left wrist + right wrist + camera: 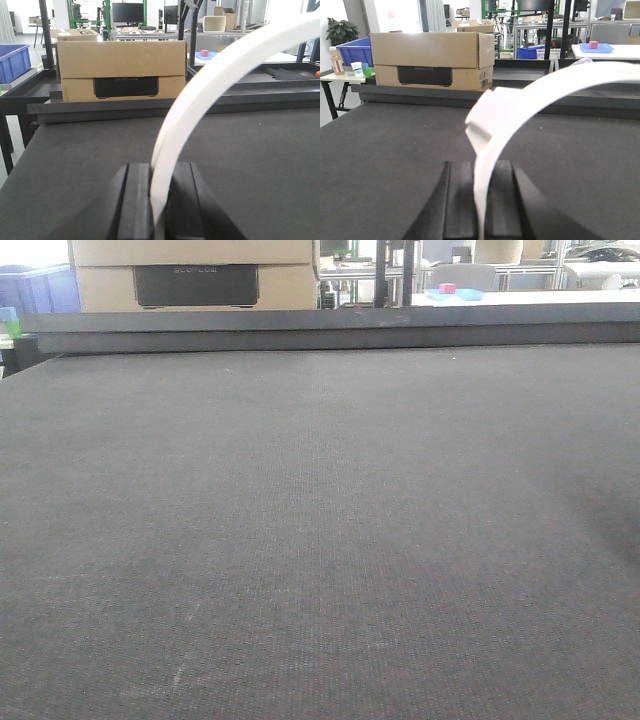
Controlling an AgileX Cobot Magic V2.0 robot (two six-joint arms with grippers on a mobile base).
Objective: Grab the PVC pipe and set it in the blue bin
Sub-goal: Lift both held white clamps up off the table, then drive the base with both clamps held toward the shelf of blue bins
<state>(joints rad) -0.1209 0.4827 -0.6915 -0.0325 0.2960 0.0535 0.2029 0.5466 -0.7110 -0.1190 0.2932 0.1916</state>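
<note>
Your left gripper point(160, 172) and right gripper point(481, 170) each have jaws clamped on a curved white PVC pipe point(186, 102) above the dark desk point(320, 540). A cardboard box point(120, 62) stands behind.

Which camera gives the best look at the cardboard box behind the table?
The right wrist view: the cardboard box shows whole, front and side. The left wrist view hides its lower right corner behind a white curved strip; the front view crops its top.
</note>
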